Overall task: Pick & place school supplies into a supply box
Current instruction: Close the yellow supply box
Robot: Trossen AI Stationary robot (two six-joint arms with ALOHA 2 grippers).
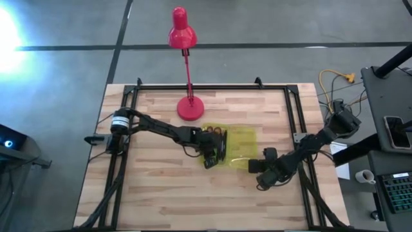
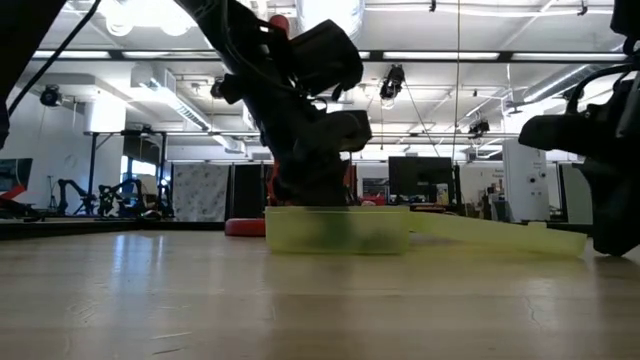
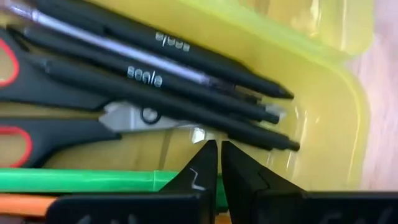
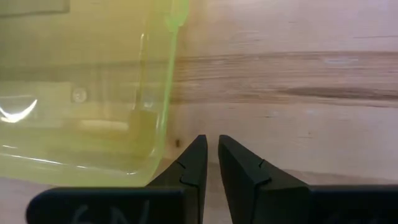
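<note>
The supply box point(image 1: 243, 138) is a translucent yellow-green case lying open in the middle of the table, its lid point(image 2: 500, 232) spread flat toward the right. Inside it, the left wrist view shows several black pens point(image 3: 155, 78), red-handled scissors point(image 3: 50, 118), a green marker point(image 3: 81, 180) and an orange pencil point(image 3: 25, 202). My left gripper point(image 3: 219, 152) is shut and points down into the box's left half point(image 1: 212, 151). My right gripper point(image 4: 211, 146) is shut and sits low over bare wood, just off the lid's near right corner point(image 4: 155, 124). My left gripper's shut fingertips point(image 3: 202, 162) stand directly over the green marker, coming from above. I cannot tell whether they touch it.
A red desk lamp's base point(image 1: 190, 108) stands just beyond the box's far left corner, and its head point(image 1: 182, 29) reaches past the far edge. Black rails point(image 1: 293, 116) frame the table. Bare wood point(image 1: 161, 193) lies near and left of the box.
</note>
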